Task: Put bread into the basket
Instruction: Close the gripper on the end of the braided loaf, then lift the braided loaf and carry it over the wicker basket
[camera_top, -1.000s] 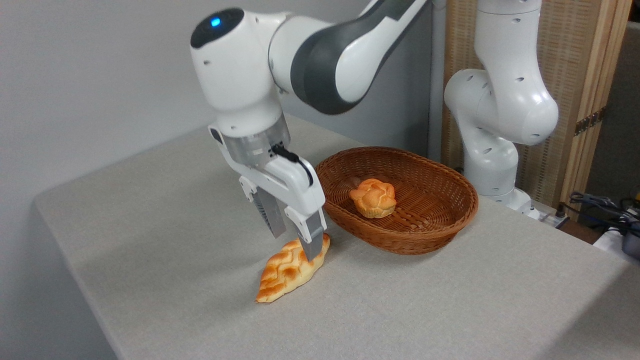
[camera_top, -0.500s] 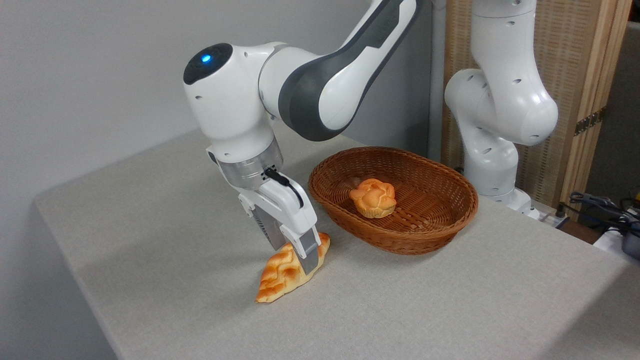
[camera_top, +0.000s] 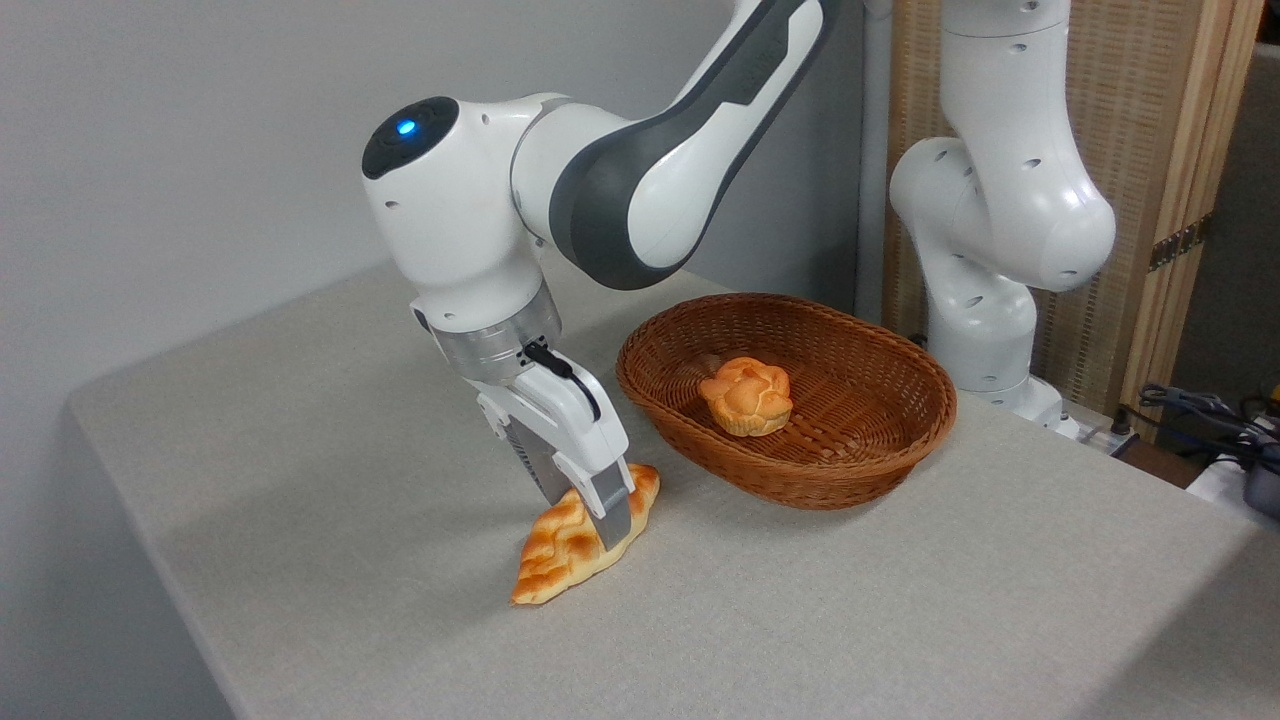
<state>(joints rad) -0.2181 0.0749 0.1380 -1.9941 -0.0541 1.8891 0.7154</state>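
Straddling bread (camera_top: 570, 545), jaws lower now

Braided loaves: one, the bread (camera_top: 575, 545), near centre on the counter (camera_top: 850, 610).
Round knotted buns: one, the bun (camera_top: 746, 396), inside the wicker.
Baskets: one, the basket (camera_top: 880, 450), right of the loaf.
Robot arms: one, with one end effector (camera_top: 585, 510).
Counters: one.

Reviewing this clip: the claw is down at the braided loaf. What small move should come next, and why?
Probably close the claw on the bread. Its fingers straddle the loaf's upper half, one on each side, with the loaf lying on the table outside the basket. Whether the pads already touch it is unclear.
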